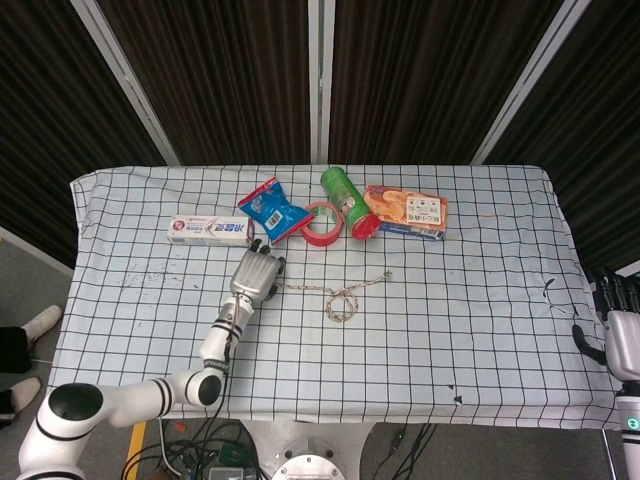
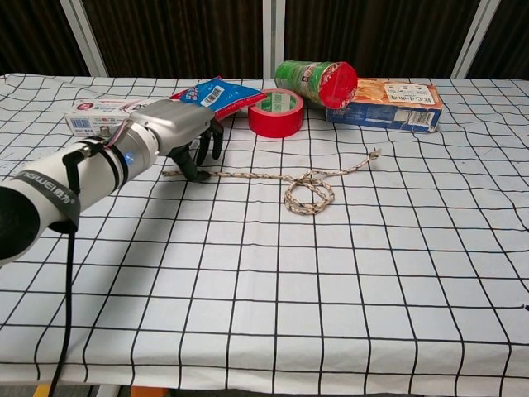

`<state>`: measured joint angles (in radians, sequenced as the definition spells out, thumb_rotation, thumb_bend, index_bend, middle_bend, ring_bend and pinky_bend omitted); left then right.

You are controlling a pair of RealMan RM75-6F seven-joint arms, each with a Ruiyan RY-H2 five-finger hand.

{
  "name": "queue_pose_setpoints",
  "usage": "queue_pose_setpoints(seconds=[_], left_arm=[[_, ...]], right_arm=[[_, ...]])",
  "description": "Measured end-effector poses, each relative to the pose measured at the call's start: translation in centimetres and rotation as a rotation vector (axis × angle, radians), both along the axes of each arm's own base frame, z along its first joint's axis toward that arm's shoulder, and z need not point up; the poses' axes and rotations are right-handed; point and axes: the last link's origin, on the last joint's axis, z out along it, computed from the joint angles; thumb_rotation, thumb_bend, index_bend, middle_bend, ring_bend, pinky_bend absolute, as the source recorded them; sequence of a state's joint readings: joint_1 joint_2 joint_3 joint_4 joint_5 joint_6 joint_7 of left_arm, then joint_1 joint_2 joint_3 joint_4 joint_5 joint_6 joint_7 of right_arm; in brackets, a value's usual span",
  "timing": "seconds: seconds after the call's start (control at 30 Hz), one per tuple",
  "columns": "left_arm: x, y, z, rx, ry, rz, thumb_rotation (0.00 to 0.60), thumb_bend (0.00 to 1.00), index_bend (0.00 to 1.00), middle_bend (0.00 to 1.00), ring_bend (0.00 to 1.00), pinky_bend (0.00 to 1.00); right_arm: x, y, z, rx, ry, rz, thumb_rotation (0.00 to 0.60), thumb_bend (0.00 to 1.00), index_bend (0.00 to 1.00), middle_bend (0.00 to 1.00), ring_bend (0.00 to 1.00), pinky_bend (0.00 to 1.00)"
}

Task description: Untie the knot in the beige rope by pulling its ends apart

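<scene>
The beige rope (image 1: 342, 303) lies on the checked tablecloth with a loose looped knot (image 2: 310, 192) near its middle. Its right end (image 2: 374, 153) points towards the cracker box. My left hand (image 2: 169, 132) hovers palm down over the rope's left end, fingers curled down around it and the thumb touching the cloth beside it; a short tail sticks out to the left. Whether the fingers pinch the rope is hidden. In the head view the left hand (image 1: 255, 272) sits at the rope's left end. My right hand (image 1: 622, 335) hangs off the table's right edge, fingers apart and empty.
Along the back stand a toothpaste box (image 2: 99, 116), a blue snack bag (image 1: 272, 208), a red tape roll (image 2: 277, 112), a green can on its side (image 2: 318, 81) and a cracker box (image 2: 388, 103). The tape roll and bag lie just behind my left hand.
</scene>
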<state>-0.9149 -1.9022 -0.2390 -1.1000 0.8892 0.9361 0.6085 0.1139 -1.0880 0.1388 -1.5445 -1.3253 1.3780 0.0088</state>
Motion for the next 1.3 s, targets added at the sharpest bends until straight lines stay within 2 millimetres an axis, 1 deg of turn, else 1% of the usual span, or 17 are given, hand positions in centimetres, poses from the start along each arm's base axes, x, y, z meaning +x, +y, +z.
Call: queue_pose_setpoints(seconds=[0.43, 0.77, 1.3], left_arm=[[-0.28, -0.08, -0.52, -0.011, 0.009, 0.006, 0.600, 0.31, 0.45, 0.54, 0.24, 0.13], [-0.28, -0.19, -0.57, -0.011, -0.001, 0.001, 0.600, 0.36, 0.46, 0.55, 0.25, 0.13], [-0.32, -0.35, -0.54, -0.008, -0.015, -0.014, 0.600, 0.36, 0.49, 0.60, 0.27, 0.13]], right_arm=[[-0.09, -0.09, -0.10, 0.008, -0.003, -0.014, 0.600, 0.31, 0.00, 0.00, 0.00, 0.00], [-0.26, -0.20, -0.20, 0.010, -0.006, -0.022, 0.600, 0.31, 0.00, 0.00, 0.00, 0.00], [-0.57, -0.23, -0.28, 0.012, -0.006, -0.033, 0.600, 0.31, 0.00, 0.00, 0.00, 0.00]])
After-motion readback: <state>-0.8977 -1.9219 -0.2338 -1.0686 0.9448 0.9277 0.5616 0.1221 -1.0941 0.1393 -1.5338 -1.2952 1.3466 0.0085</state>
